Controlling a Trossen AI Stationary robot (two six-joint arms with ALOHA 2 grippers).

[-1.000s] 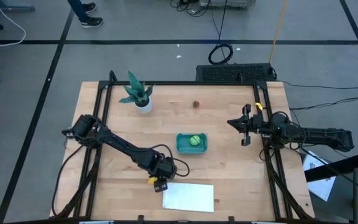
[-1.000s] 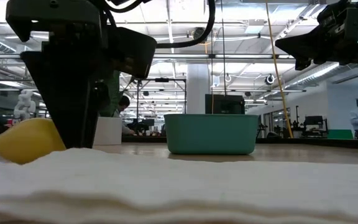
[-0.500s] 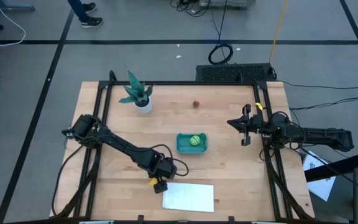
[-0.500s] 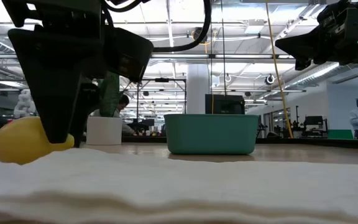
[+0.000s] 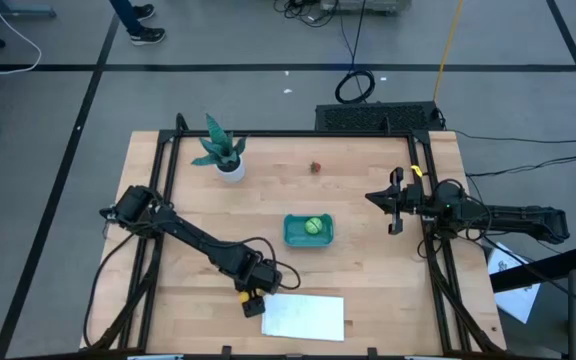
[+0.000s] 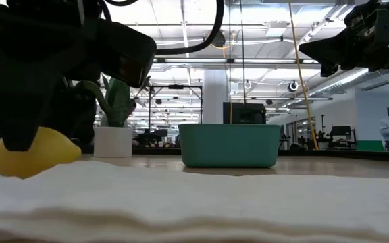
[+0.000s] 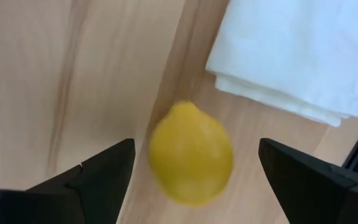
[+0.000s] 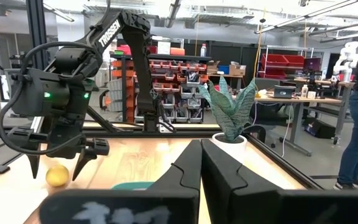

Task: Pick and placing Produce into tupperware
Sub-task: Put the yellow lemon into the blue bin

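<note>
Lemon vs left gripper: I had the left gripper [image 5: 253, 299] low over the table's near edge, and the lemon [image 7: 191, 153] lay on the wood between its two fingers [image 7: 98, 174], with a gap showing on each side in the left wrist view.
Left gripper state: I saw the jaws spread wide, holding nothing.
Lemon place: it sat just beside the corner of the white sheet [image 5: 304, 316], on the sheet's left; in the low view the lemon [image 6: 29, 152] showed partly behind a dark finger.
Right gripper: I kept the right gripper [image 5: 392, 203] waiting above the table's right side, well apart from the produce; its fingers [image 8: 191, 168] were pressed together and empty.
Tub: the teal tub [image 5: 294, 235] stood near the table's middle, between the two arms.
Counts: I counted three pieces of produce, one tub, one sheet, one potted plant [image 5: 222, 152].
Green ball: one light green ball [image 5: 312, 226] lay inside the tub, toward its far right part.
Red piece: one tiny dark red piece [image 5: 316, 167] lay on bare wood toward the far edge, well apart from the tub and to the right of the plant.
Lemon look: plain yellow, oval, with a small nub at one end.
Tub look: low walls, rounded corners, a few times wider than the ball.
</note>
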